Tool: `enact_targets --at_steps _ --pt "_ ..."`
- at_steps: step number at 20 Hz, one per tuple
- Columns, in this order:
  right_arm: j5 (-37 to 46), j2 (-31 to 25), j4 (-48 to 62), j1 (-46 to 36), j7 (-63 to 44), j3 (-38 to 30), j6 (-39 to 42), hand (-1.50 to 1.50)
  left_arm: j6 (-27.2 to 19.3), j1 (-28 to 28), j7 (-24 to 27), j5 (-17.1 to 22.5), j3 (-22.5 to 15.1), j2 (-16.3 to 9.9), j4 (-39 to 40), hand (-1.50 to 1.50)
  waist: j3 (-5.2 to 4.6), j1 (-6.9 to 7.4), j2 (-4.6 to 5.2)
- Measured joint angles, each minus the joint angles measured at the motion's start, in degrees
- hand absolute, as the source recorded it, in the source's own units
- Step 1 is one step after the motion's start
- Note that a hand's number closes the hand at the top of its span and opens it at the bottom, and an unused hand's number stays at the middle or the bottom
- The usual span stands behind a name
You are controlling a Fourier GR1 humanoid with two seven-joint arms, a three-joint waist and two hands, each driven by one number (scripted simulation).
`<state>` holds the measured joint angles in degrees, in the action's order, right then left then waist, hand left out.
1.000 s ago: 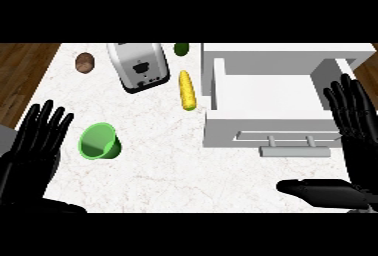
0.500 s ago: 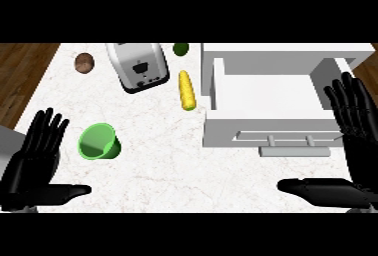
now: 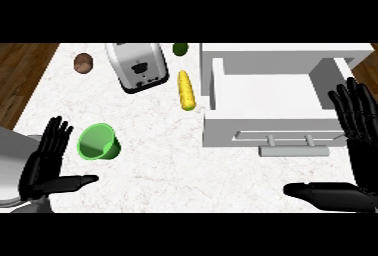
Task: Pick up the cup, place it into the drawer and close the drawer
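Observation:
A green cup (image 3: 99, 142) lies tilted on the white counter at the left, its opening facing up and toward me. My left hand (image 3: 46, 165) is just left of it, open, fingers straight up and thumb pointing right below the cup, not touching it. The white drawer (image 3: 270, 98) stands pulled open at the right, its inside bare, with a grey handle (image 3: 293, 145) on its front. My right hand (image 3: 357, 145) is open at the right edge, fingers up beside the drawer's right side, thumb stretched left below it.
A silver toaster (image 3: 137, 66) stands at the back. A yellow corn cob (image 3: 187, 90) lies next to the drawer's left wall. A brown potato (image 3: 84, 62) and a green fruit (image 3: 180, 48) sit near the back edge. Wooden floor shows at both sides.
My left hand has moved right and down toward the cup, with its forearm now showing at the lower left. The right hand barely shifted.

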<state>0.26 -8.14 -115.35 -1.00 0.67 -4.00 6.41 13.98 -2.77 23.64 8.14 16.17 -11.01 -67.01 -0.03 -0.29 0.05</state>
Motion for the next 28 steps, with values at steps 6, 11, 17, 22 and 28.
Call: enact_targets --at_steps 6,11,17,22,28 --pt "0.78 0.39 1.04 -1.7 -0.22 0.18 0.19 -1.5 1.55 -4.94 8.1 -1.6 1.45 -2.49 14.69 -1.5 0.01 0.03 0.01" --pt "0.97 0.65 2.57 -2.33 0.71 -0.05 0.58 -1.5 1.46 -10.4 17.51 -3.39 2.57 -3.81 28.95 -1.5 -0.02 -0.13 0.06" --pt "0.05 0.43 2.8 -1.87 1.6 -0.9 1.7 -1.5 1.87 -15.81 27.56 -5.06 3.89 -6.15 44.79 -1.5 -0.06 -0.44 0.17" --pt "0.63 0.99 2.26 -1.75 0.92 -0.01 1.7 -1.5 0.34 -19.34 30.4 -6.35 4.05 -6.93 51.48 -1.5 -0.12 -0.75 0.3" --pt "-0.61 -0.02 2.01 -3.82 -1.39 -1.2 2.26 -1.5 -0.21 -21.56 32.03 -7.17 3.96 -7.23 54.95 -1.5 -0.18 -1.02 0.43"
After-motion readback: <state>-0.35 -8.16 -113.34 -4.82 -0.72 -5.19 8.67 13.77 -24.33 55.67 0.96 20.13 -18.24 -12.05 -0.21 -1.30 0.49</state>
